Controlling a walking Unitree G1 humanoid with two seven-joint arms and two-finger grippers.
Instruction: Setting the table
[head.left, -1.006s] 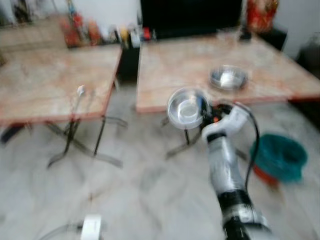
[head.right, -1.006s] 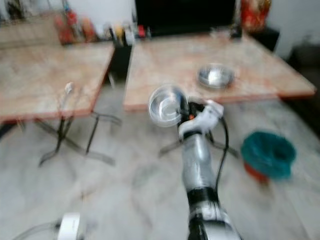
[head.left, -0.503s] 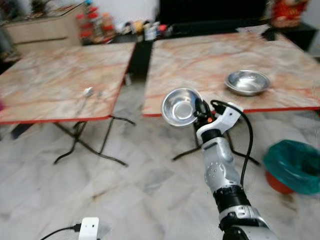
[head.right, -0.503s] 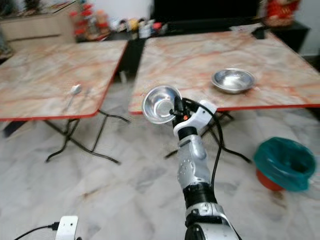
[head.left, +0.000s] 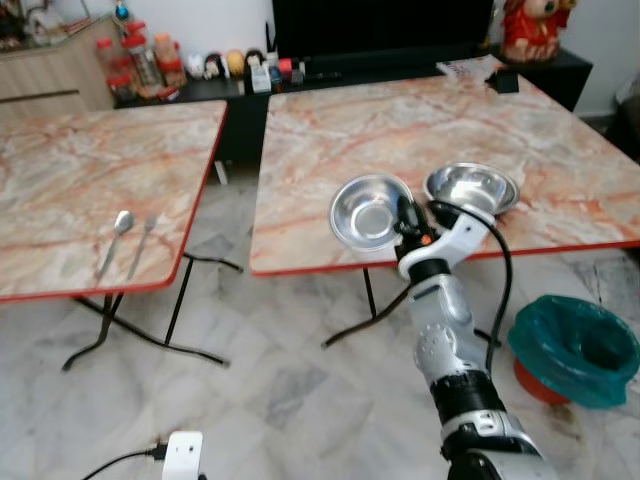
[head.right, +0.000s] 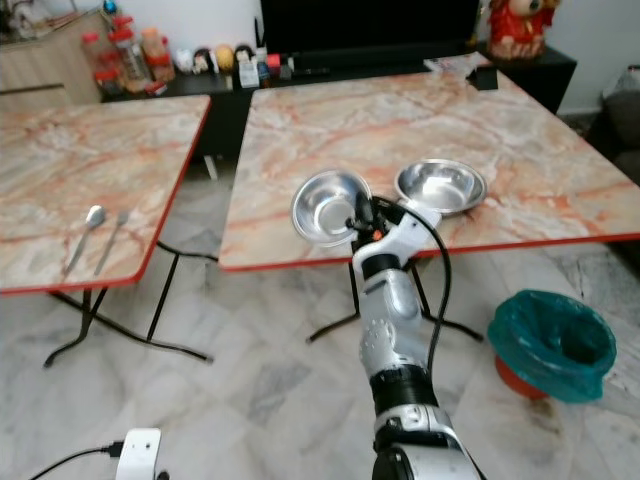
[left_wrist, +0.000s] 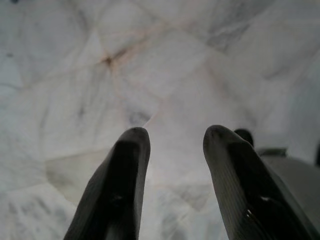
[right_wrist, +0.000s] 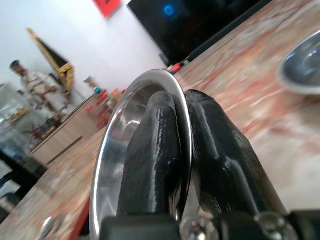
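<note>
Right gripper (head.left: 403, 214) pinches bowl (head.left: 368, 211) rim at 3 o'clock; thin steel, light, slippery, could pivot. Left gripper (left_wrist: 172, 142) open, idle.

Left table (head.left: 60, 190) cut off at frame edge (items on far black shelf (head.left: 240, 68) too small)

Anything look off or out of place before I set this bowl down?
Nothing stands out. The right gripper pinches the held bowl by its rim, tilted on edge near the table, where a second bowl sits upright.
</note>
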